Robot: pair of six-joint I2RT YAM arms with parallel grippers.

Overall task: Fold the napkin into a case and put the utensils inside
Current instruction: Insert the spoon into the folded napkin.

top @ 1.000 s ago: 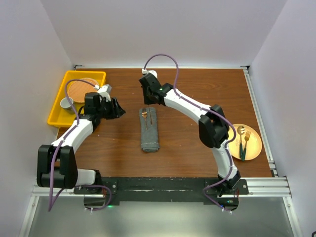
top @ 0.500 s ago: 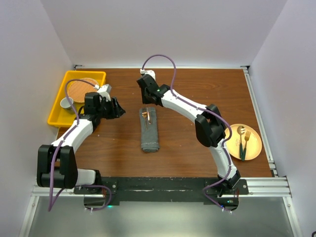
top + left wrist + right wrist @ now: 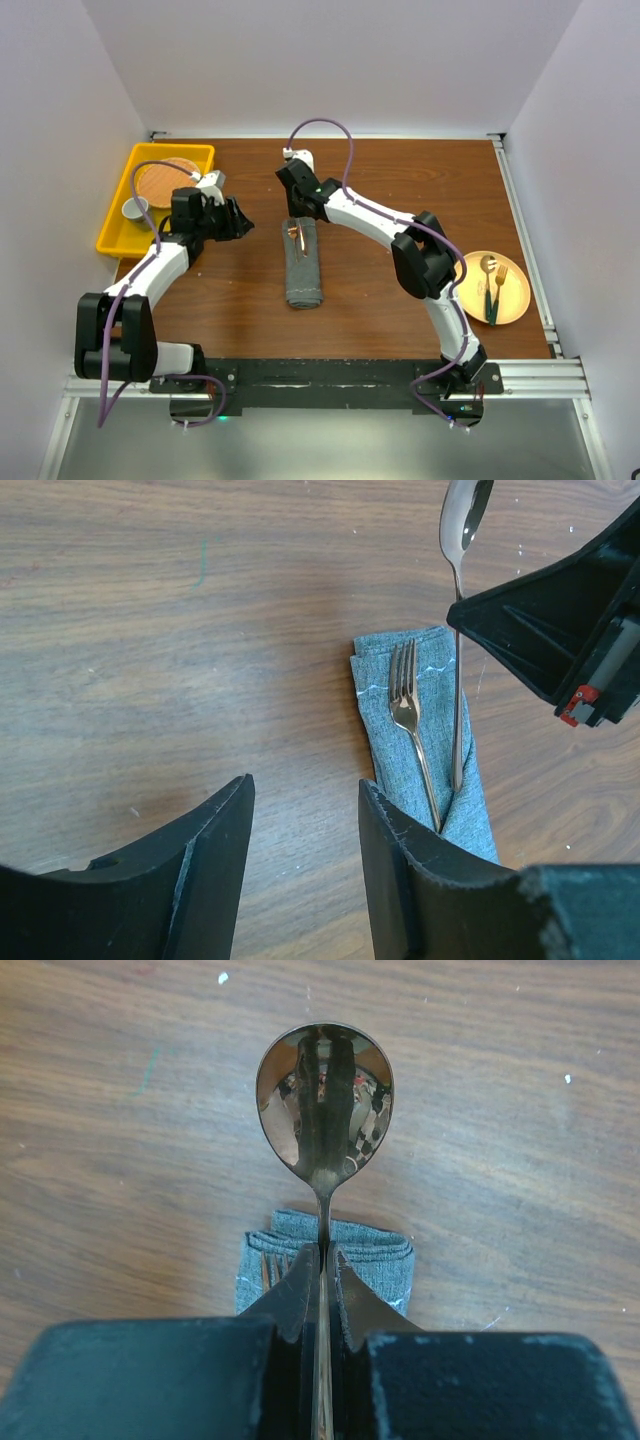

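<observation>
Left arm: bent at the elbow, with the forearm reached toward 1 o'clock in the top view.
Left gripper (image 3: 240, 218): pointed toward 3 o'clock, jaws held partly apart, nothing gripped.
Right arm: stretched from its base toward 10 o'clock.
Right gripper (image 3: 299, 212): tilted downward, fingers (image 3: 300, 1290) pressed together on the thin handle of a spoon (image 3: 323, 1100).

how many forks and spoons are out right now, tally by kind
forks: 2 - case fork in the case, plate fork on the plate
spoons: 2 - held spoon in the right gripper, plate spoon
total: 4
</observation>
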